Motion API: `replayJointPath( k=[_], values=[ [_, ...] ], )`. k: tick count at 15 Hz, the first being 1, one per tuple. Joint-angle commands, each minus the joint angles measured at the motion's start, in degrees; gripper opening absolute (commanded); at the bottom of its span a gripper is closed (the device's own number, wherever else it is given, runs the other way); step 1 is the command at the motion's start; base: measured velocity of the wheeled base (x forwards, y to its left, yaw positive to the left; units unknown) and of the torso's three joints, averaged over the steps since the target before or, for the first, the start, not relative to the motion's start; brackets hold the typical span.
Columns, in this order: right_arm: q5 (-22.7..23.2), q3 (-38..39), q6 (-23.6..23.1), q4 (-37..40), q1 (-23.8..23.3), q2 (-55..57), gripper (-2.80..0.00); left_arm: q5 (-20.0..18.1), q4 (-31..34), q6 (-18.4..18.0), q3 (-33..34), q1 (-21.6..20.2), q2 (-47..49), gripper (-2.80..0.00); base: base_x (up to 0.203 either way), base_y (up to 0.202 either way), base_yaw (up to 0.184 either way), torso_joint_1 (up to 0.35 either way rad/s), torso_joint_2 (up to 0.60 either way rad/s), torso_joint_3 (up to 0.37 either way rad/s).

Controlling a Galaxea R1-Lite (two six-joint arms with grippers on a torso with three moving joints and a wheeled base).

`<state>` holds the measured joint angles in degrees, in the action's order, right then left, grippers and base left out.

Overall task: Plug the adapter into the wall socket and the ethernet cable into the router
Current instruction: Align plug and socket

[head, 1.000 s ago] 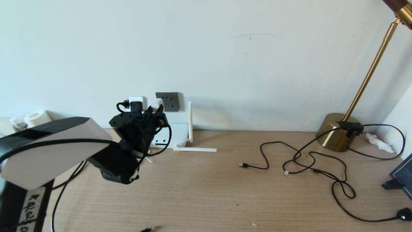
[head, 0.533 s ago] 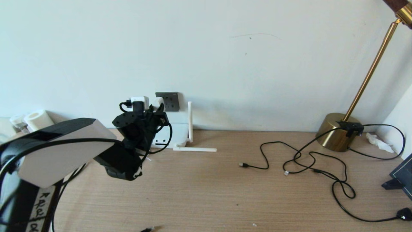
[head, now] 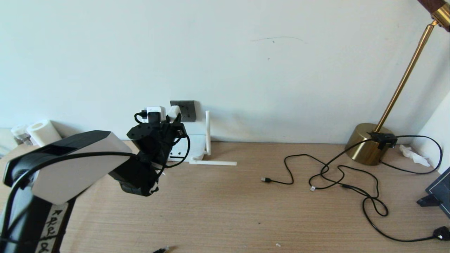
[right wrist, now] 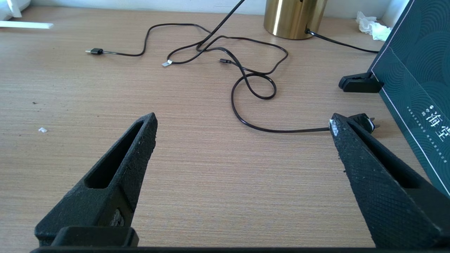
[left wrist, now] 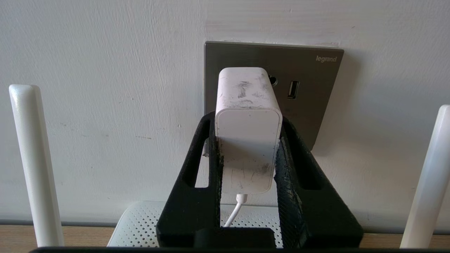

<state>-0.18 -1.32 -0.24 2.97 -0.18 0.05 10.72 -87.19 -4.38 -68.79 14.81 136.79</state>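
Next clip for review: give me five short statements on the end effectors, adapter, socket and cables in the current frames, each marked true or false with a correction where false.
1. The left end effector is shut on the adapter. True.
2. The adapter is held in front of the wall socket. True.
3. The right end effector grips a black cable. False: it is open and empty above the desk.
4. The router sits to the right of the brass lamp base. False: it lies below the socket, far left of the lamp base.
5. Thin black cables lie loose on the desk. True.
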Motion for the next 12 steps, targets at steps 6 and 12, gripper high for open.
replayJointPath(
  k=[6,12],
  values=[
    [0.0,0.0,-0.02,0.01,0.01,0.04,0.0,-0.43,-0.48,-0.11,-0.18,0.39,0.15,-2.8,0.0,0.0,0.0,0.0,0.0,0.0],
    [0.0,0.0,-0.02,0.01,0.01,-0.05,0.0,-0.34,-0.48,-0.11,0.38,0.75,-0.38,-2.8,0.0,0.0,0.0,0.0,0.0,0.0]
  ],
)
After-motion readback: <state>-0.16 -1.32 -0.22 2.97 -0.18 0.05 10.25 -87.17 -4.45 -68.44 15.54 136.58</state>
